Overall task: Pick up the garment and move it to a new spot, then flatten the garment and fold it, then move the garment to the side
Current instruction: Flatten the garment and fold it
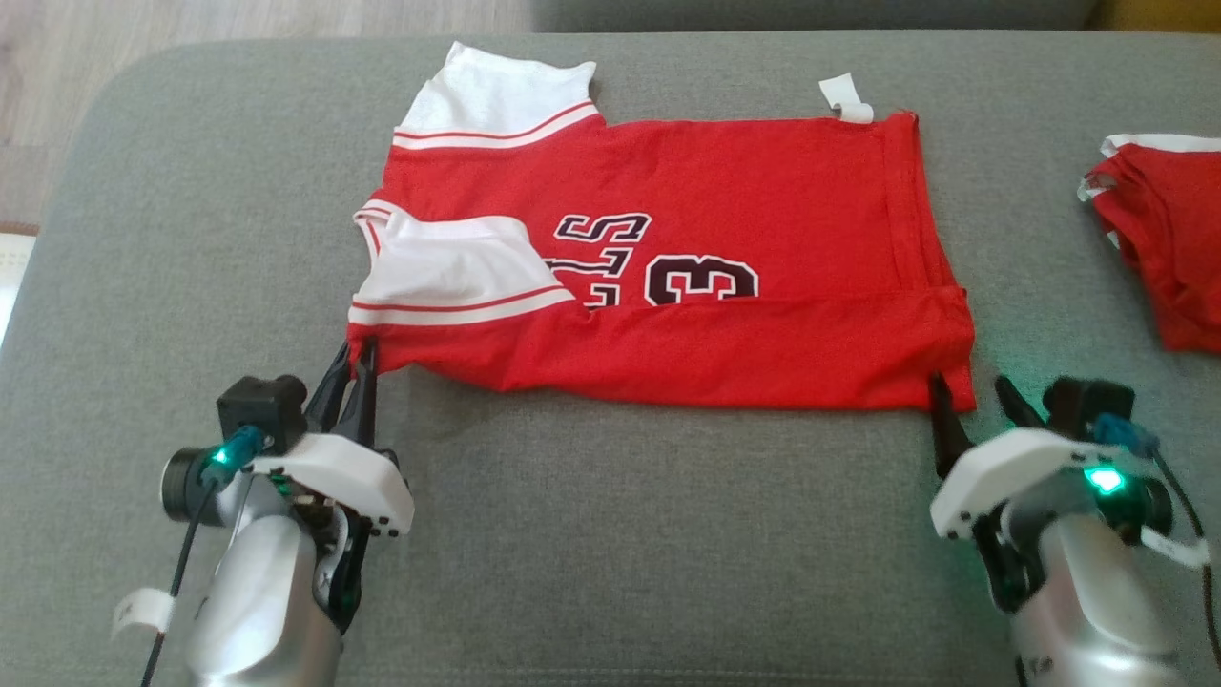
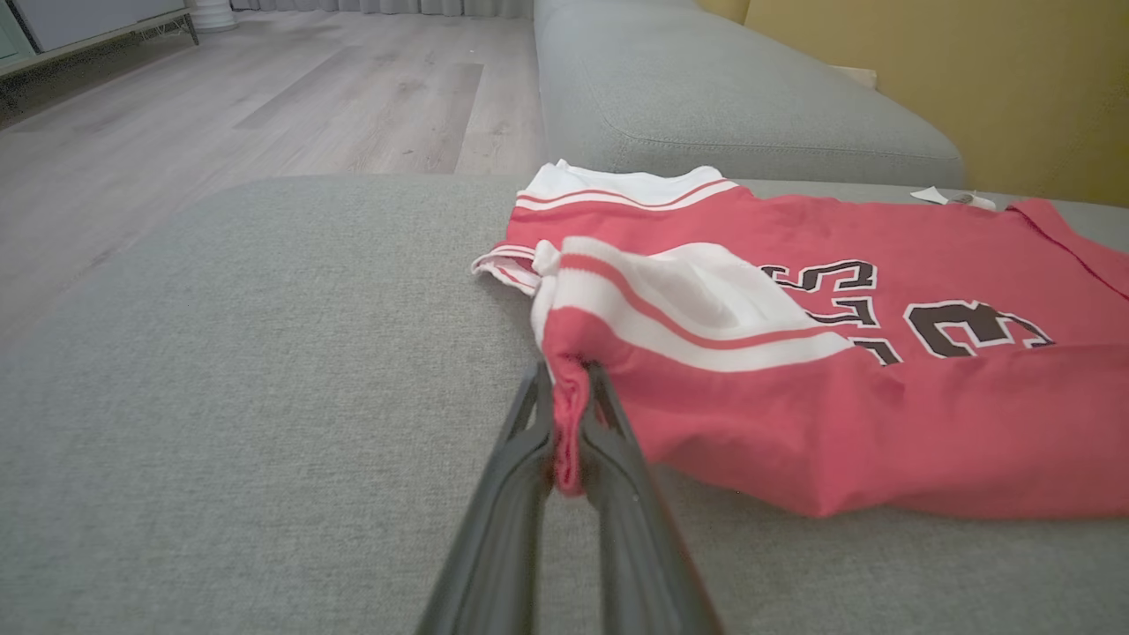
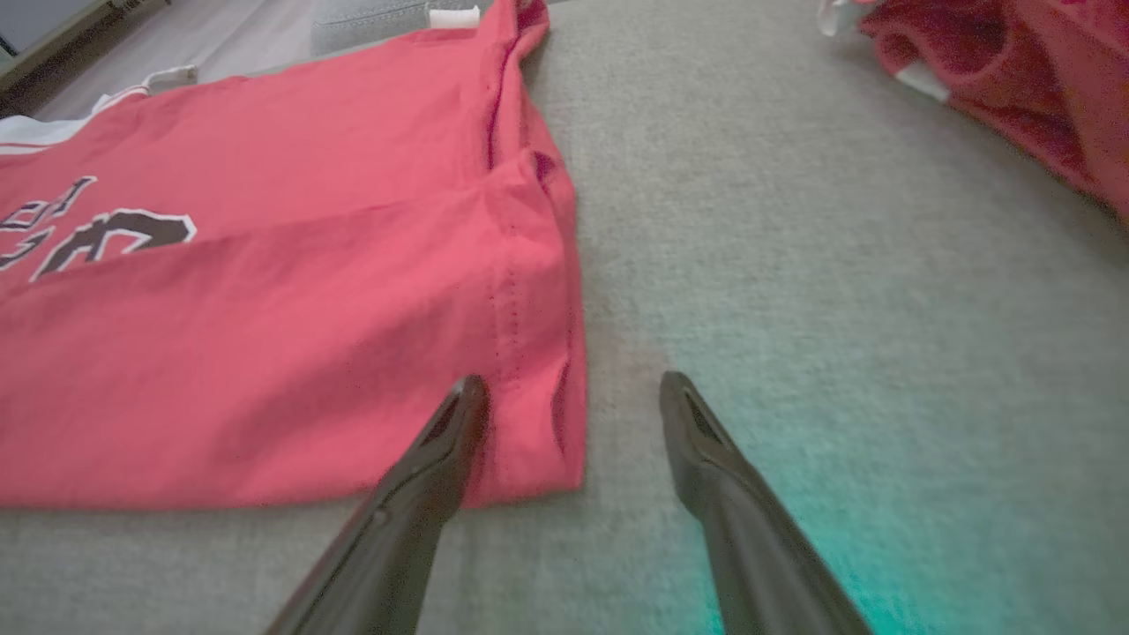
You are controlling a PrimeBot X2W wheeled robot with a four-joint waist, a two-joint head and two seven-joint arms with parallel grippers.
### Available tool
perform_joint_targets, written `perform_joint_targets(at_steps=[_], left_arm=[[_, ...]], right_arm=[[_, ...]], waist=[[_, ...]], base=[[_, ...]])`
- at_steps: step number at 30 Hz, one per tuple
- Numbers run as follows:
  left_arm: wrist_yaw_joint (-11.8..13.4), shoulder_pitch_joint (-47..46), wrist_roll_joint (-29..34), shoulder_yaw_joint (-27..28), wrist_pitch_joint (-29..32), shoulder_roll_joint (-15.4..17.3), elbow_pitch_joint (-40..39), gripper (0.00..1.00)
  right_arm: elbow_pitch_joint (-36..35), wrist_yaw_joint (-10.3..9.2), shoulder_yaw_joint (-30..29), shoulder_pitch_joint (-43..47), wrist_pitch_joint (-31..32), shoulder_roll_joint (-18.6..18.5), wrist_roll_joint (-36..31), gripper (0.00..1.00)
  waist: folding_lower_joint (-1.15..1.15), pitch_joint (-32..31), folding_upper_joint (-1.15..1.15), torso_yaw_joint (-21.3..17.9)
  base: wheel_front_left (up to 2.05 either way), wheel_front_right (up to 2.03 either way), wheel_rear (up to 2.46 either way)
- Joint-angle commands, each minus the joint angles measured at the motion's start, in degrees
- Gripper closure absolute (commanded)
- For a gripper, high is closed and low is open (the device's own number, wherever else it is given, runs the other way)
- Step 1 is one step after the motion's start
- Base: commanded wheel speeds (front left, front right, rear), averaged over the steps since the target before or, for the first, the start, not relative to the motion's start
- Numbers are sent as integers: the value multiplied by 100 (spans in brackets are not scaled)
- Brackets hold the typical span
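The left tool [image 2: 564, 379], nearest the lens, is pinched shut on a corner of red cloth. On the broad grey fabric sofa cushion [image 1: 610, 534] lies the red-and-white numbered basketball jersey [image 1: 725, 229], partly folded, its near shoulder corner in that grip. A second, crumpled red garment [image 1: 1169, 239] sits well apart to the right. The right tool [image 3: 573, 381] stands wide astride the jersey's near hem corner. The fold appears to be under way; next, that tool likely must close before both lift together.

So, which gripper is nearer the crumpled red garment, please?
Right gripper: the crumpled red garment lies ahead to its right; the left gripper, far across, clamps the red jersey.
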Motion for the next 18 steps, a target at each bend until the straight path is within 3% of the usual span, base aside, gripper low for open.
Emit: perform_joint_targets(at_steps=[1,7,9,10,18], left_arm=[[-2,-140,37,125,-36,67,-213,100],[22,-127,62,154,-36,87,-114,100],[41,-117,74,166,-36,103,-51,100],[56,-111,82,173,-36,112,-20,100],[148,-21,111,217,-36,197,302,100]], right_arm=[[97,-5,245,-339,-6,17,101,0],[587,-5,499,-609,-121,18,313,0],[716,-5,573,-661,-170,18,247,71],[765,-5,594,-677,-216,18,188,100],[955,-5,385,-701,-632,-42,-385,100]], waist=[[0,30,0,34],[0,31,0,60],[0,-1,0,51],[0,-23,0,45],[0,-276,0,-22]], base=[[0,0,0],[0,0,0],[0,0,0],[0,0,0],[0,0,0]])
